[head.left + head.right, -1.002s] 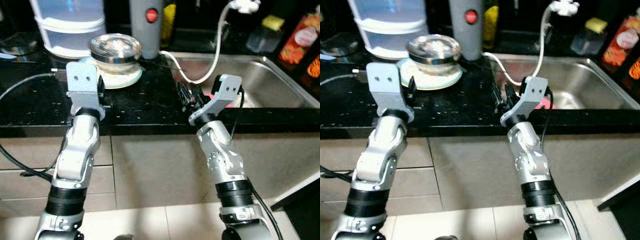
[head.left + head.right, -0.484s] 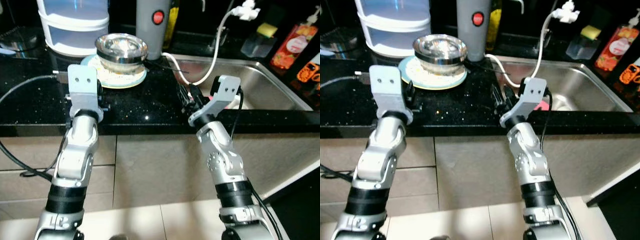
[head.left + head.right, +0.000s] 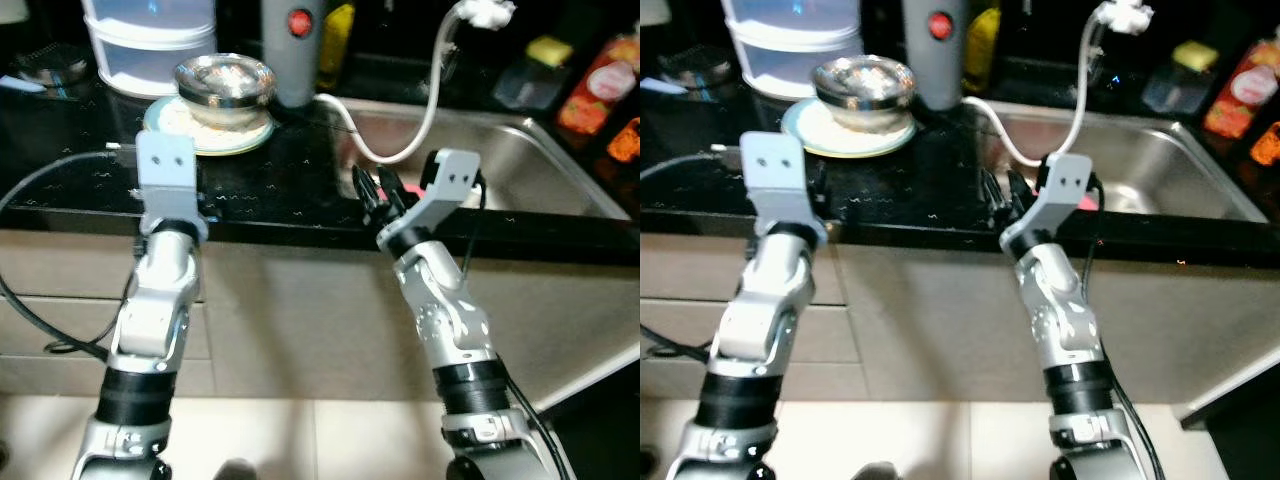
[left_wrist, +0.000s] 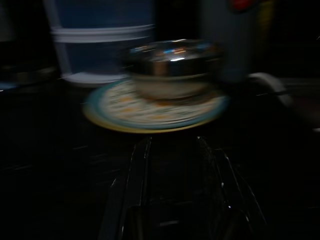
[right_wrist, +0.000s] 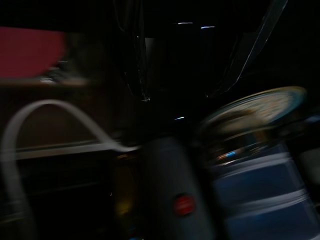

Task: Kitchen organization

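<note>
Left gripper [image 4: 172,187]: raised at the front edge of the black countertop [image 3: 290,175], fingers [image 4: 137,180] parted with nothing between them, released. Blurred in the wrist view.

Black cable [image 3: 40,185]: loops from behind the left gripper's mount over the counter edge and down toward the robot's left.

Plate [image 3: 207,125]: pale, blue-green rim, flat on the counter ahead of the left gripper, apart from it.

Steel bowl [image 3: 224,80]: shiny, sits on the plate, directly ahead of the left fingers.

Stacked translucent containers [image 3: 150,45]: white and blue, beyond the plate, ahead and left of the left gripper.

Grey appliance [image 3: 292,50]: upright, with a round red label [image 3: 299,20]; just behind the bowl, ahead and right of the left gripper.

Yellow bottle [image 3: 338,45]: beside the grey appliance, against the dark back wall.

White hose [image 3: 425,100]: curves from a fitting up top down to the counter, ahead of the right gripper.

Right gripper [image 3: 378,190]: held over the counter's front edge near the sink's left rim, fingers [image 3: 362,186] spread, gripping nothing. A pink object [image 3: 1087,202] lies just behind it; what it is cannot be told.

Sink [image 3: 540,165]: stainless, to the right of the right gripper.

Sponge holder [image 3: 535,70] and red bottle [image 3: 595,85]: behind the sink, ahead and far right of the right gripper.
</note>
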Controlling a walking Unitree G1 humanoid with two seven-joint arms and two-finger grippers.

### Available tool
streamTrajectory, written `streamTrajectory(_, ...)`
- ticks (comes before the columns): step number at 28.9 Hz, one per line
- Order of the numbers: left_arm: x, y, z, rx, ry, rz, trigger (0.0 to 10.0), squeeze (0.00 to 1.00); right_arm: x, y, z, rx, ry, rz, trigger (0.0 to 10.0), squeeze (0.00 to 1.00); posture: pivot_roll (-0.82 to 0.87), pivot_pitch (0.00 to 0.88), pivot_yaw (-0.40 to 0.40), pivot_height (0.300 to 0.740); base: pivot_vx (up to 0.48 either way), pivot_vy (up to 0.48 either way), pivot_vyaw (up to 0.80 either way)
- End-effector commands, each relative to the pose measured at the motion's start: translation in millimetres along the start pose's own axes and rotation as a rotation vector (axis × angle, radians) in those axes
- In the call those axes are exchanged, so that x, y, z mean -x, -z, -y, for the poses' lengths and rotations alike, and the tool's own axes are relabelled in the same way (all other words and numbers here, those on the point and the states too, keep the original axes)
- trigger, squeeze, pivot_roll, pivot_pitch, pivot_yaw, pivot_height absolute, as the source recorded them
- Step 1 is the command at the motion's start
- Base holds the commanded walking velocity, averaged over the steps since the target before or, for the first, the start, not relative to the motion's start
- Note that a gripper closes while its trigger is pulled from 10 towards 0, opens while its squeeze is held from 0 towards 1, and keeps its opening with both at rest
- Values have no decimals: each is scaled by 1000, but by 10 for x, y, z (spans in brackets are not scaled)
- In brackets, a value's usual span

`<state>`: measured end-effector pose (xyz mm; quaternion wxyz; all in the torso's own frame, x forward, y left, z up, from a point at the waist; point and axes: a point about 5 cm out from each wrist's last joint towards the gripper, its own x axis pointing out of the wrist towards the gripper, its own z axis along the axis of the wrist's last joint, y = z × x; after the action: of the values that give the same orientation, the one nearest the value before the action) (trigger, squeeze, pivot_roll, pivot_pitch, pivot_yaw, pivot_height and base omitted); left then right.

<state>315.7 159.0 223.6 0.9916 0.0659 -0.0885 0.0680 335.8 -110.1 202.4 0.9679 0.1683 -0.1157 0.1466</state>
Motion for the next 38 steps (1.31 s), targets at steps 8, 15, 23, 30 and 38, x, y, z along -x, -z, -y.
streamTrajectory(8, -5, -34, 26, 5, 2, 19, 10000, 0, 6, -3, -23, 4, -13, -2, 10000, 0, 169, 0, -102, 740, 0, 0, 0)
streamTrajectory(15, -4, -34, 43, 9, 8, 19, 10000, 0, 14, 3, -32, 2, -18, -5, 10000, 0, 168, 0, -101, 740, 0, 0, 0)
streamTrajectory(23, 3, -29, 50, 22, 9, 17, 10000, 0, 14, 16, -44, -4, -23, -9, 10000, 0, 173, 0, -102, 740, 0, 0, 0)
streamTrajectory(30, 12, -45, 58, -14, -3, 34, 10000, 0, 12, 17, -57, -11, -27, -8, 10000, 0, 175, 0, -101, 740, 0, 0, 0)
streamTrajectory(38, -10, -11, 99, -49, 50, 17, 10000, 0, 0, 20, 2, -13, 22, -9, 10000, 0, 178, 0, -94, 740, 0, 0, 0)
